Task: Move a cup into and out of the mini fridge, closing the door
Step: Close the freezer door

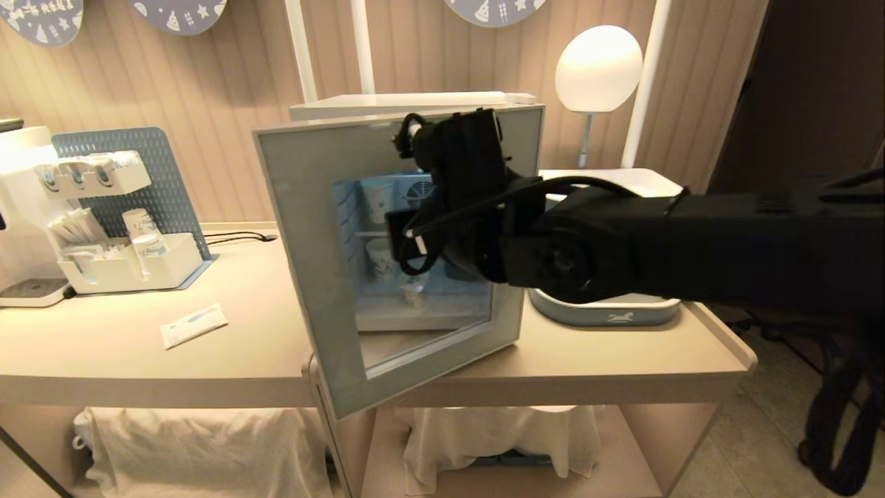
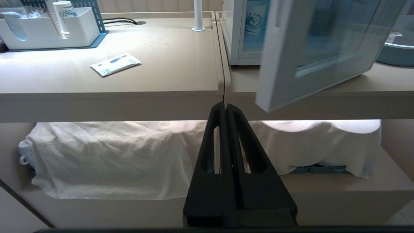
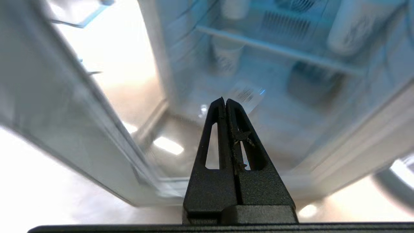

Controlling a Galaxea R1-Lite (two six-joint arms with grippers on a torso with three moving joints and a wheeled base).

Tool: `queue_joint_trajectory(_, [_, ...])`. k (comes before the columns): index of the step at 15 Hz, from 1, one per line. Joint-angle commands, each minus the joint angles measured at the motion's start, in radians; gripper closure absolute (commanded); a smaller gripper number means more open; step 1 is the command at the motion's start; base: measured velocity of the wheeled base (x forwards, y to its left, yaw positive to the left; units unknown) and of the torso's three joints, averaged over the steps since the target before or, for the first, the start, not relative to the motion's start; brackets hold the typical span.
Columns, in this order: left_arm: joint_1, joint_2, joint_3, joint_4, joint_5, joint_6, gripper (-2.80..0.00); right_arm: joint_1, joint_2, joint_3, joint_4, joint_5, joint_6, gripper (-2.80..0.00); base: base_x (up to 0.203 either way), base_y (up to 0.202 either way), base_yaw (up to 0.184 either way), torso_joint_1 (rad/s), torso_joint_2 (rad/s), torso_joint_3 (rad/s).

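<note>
The glass-paned door (image 1: 325, 263) is swung open; the right hand (image 3: 225, 101), black tapered fingers pressed together and empty, is held before the boxy mini fridge (image 1: 415, 107), where the squat cup (image 1: 415, 294) sits on the floor.

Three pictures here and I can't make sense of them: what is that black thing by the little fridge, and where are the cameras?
It is a two-armed robot. The wide picture comes from its head; the other two come from cameras on its wrists. The black shape is its right arm, reaching toward the mini fridge, whose door stands open. The right gripper is shut and holds nothing. The left gripper is shut too, waiting low before the table. Paper cups stand inside the fridge. A small packet lies on the table.
</note>
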Motion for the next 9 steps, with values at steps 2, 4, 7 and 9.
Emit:
queue_joint_trajectory(2, [0.000, 0.000, 0.000, 0.000, 0.001, 0.000, 0.00, -0.004, 0.086, 0.000, -0.131, -0.036, -0.060, 0.00, 0.000, 0.000, 0.000, 0.000, 0.00, 0.000])
queue_joint_trajectory(4, [0.000, 0.000, 0.000, 0.000, 0.001, -0.001, 0.00, -0.055, 0.130, -0.001, -0.230, -0.033, -0.092, 0.00, 0.000, 0.000, 0.000, 0.000, 0.00, 0.000])
queue_joint_trajectory(7, [0.000, 0.000, 0.000, 0.000, 0.001, -0.001, 0.00, -0.136, 0.234, -0.002, -0.345, -0.025, -0.151, 0.00, 0.000, 0.000, 0.000, 0.000, 0.00, 0.000])
queue_joint_trajectory(9, [0.000, 0.000, 0.000, 0.000, 0.000, -0.001, 0.00, -0.184, 0.281, -0.001, -0.413, -0.005, -0.170, 0.00, 0.000, 0.000, 0.000, 0.000, 0.00, 0.000])
